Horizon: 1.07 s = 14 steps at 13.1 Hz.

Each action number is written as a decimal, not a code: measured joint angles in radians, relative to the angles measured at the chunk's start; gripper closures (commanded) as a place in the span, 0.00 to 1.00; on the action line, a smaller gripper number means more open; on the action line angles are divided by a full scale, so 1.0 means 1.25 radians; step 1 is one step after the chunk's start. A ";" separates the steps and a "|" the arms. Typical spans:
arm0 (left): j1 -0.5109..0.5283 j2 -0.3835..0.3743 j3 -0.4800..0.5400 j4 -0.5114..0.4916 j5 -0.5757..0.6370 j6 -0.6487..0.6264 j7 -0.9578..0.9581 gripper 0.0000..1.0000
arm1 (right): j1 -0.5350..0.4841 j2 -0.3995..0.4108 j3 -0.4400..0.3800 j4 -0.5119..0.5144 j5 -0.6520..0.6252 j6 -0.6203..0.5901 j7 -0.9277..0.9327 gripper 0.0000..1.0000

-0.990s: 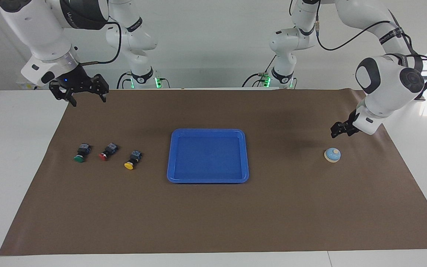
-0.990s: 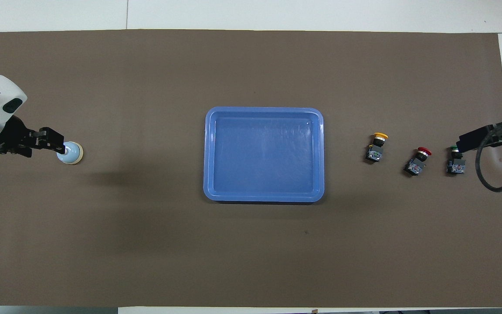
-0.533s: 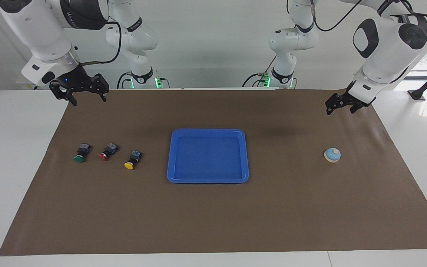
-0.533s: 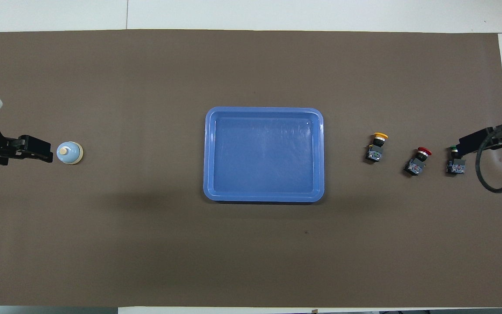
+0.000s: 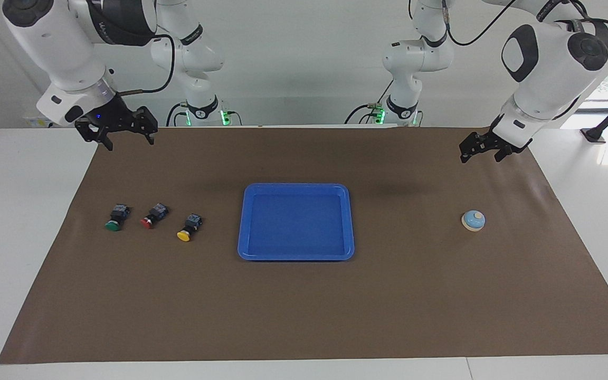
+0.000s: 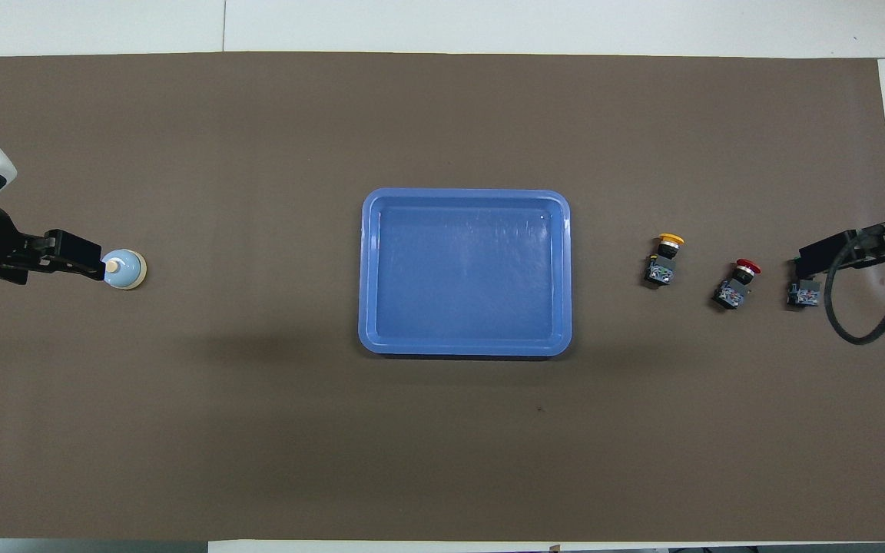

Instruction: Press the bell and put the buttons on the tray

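Note:
The bell stands on the brown mat toward the left arm's end; it also shows in the overhead view. My left gripper is open and hangs high in the air over the mat beside the bell, touching nothing. The blue tray lies empty mid-mat. The yellow button, red button and green button lie in a row on the mat toward the right arm's end. My right gripper is open and empty, raised over the mat's edge by the robots.
The brown mat covers most of the white table. In the overhead view the right gripper hides the green button's cap, and the left gripper overlaps the bell's edge.
My left gripper has risen from just above the bell's knob to well above the mat. My right gripper has shifted slightly toward the table's middle. The bell, tray and buttons have not moved.

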 measured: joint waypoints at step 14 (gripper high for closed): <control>-0.009 -0.027 -0.001 0.022 0.000 -0.027 0.001 0.00 | 0.060 0.090 0.002 -0.400 0.000 0.574 0.370 0.00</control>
